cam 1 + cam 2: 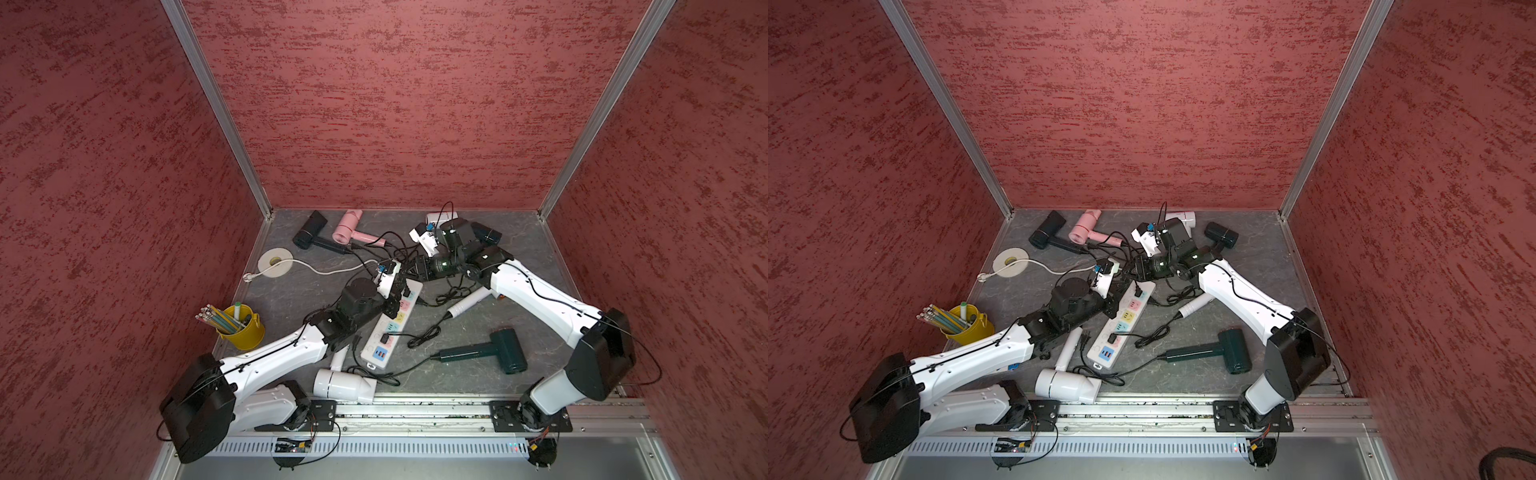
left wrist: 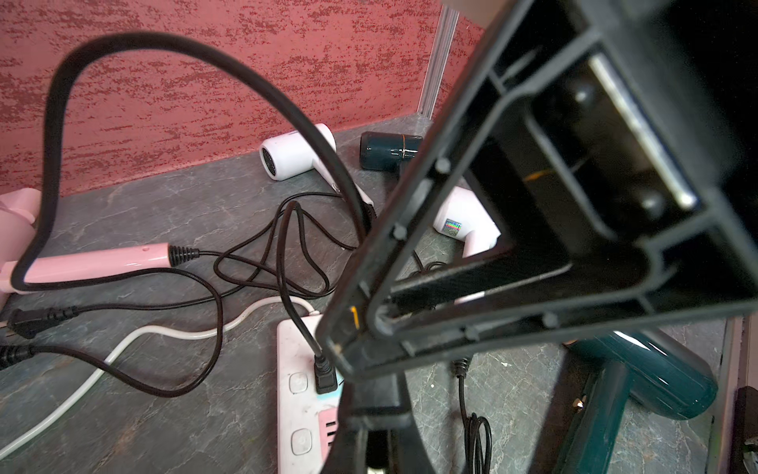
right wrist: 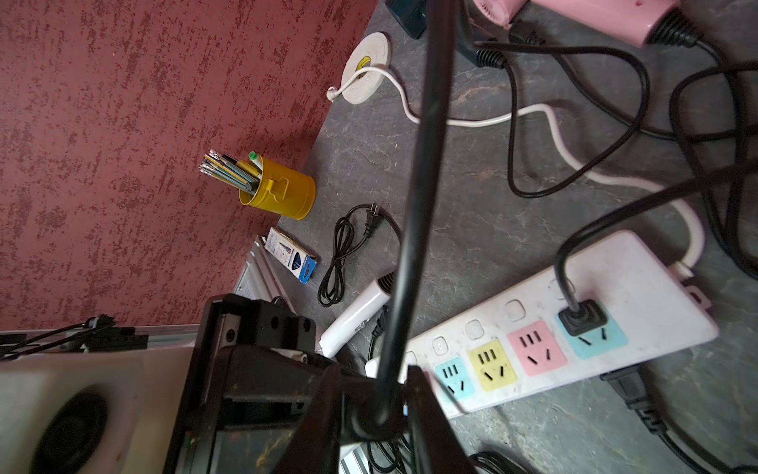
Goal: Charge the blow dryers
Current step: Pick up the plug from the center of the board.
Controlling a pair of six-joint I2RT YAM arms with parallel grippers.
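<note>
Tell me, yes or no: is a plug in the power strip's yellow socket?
No: the yellow socket on the power strip shows its bare slots, with no plug in it.

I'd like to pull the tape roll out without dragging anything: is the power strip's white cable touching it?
Touching. The right wrist view shows the white cable lying across the tape roll's flat top, its end just past the rim.

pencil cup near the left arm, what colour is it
The pencil cup is yellow, clearest in the right wrist view.
</note>
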